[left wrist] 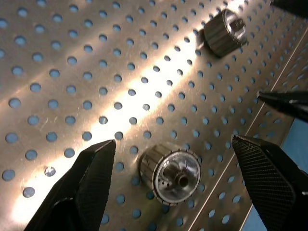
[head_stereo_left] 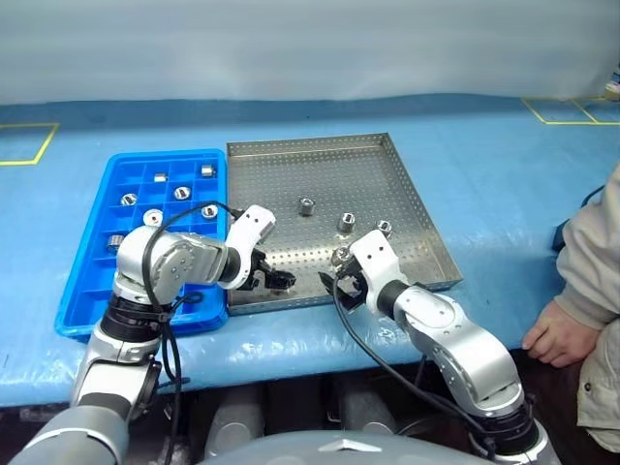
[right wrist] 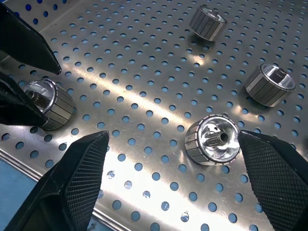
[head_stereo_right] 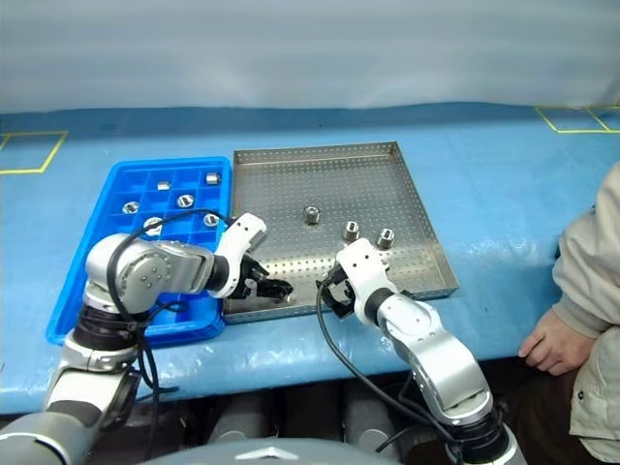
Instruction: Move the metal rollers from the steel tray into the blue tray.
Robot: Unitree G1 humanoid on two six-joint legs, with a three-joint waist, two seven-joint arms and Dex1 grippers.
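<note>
Both grippers hang over the near edge of the steel tray (head_stereo_left: 387, 174), jaws spread wide and gripping nothing — left gripper (left wrist: 178, 159) straddles one roller (left wrist: 171, 174), right gripper (right wrist: 178, 159) another (right wrist: 212, 139). More metal rollers (head_stereo_left: 306, 205) lie toward twelve o'clock; the blue tray (head_stereo_left: 92, 291) at nine o'clock holds several.

We find no readable text, label, brand or number anywhere: none on the steel tray (head_stereo_left: 407, 194), nor on the blue tray (head_stereo_left: 92, 291) beside it.
</note>
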